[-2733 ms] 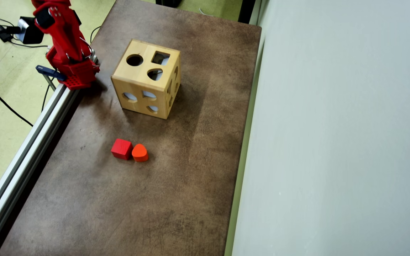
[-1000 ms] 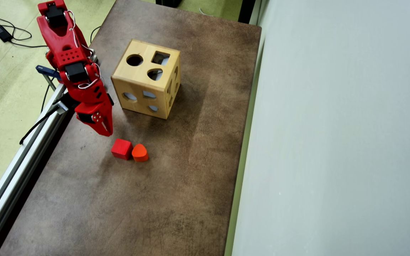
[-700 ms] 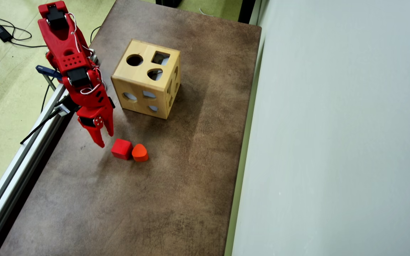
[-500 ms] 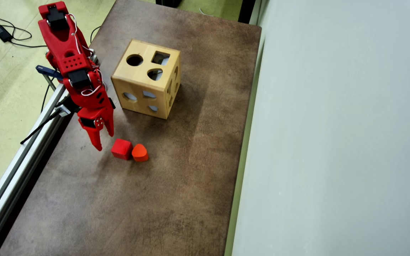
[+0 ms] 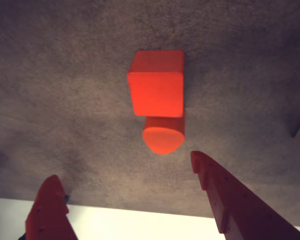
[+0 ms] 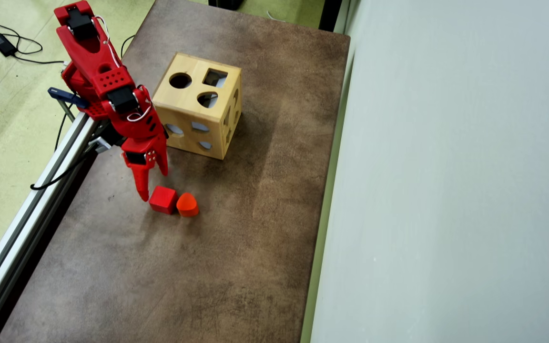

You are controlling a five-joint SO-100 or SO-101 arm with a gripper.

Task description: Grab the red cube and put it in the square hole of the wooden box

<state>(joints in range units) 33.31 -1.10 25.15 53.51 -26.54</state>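
The red cube [image 6: 163, 199] is seen lying on the brown table [image 6: 236, 267] in the overhead view, at about 6 o'clock from the wooden box [image 6: 197, 105] and clearly apart from it. An orange block [image 6: 188, 205] with a rounded top is set against the cube's 3 o'clock side, touching it. On the top face of the box, the square hole [image 6: 215, 77] is found at the 1 o'clock corner, with a round hole [image 6: 180, 80] at its 9 o'clock and a rounded-triangle hole [image 6: 207, 99] at its 6 o'clock; further cut-outs are seen on the side faces.

The gripper [image 6: 154, 186] is held just at 11 o'clock from the cube, its tips pointing toward 6 o'clock. The jaws are spread, and nothing is held between them. One finger [image 6: 141, 183] ends just beside the cube's 9 o'clock edge; whether it touches cannot be told.

In the wrist view, the cube [image 5: 156, 82] is seen near 12 o'clock of the frame, with the orange block [image 5: 163, 135] directly below it. The gripper [image 5: 125, 170] enters from the bottom edge with both fingers wide apart, and both blocks lie beyond the tips.
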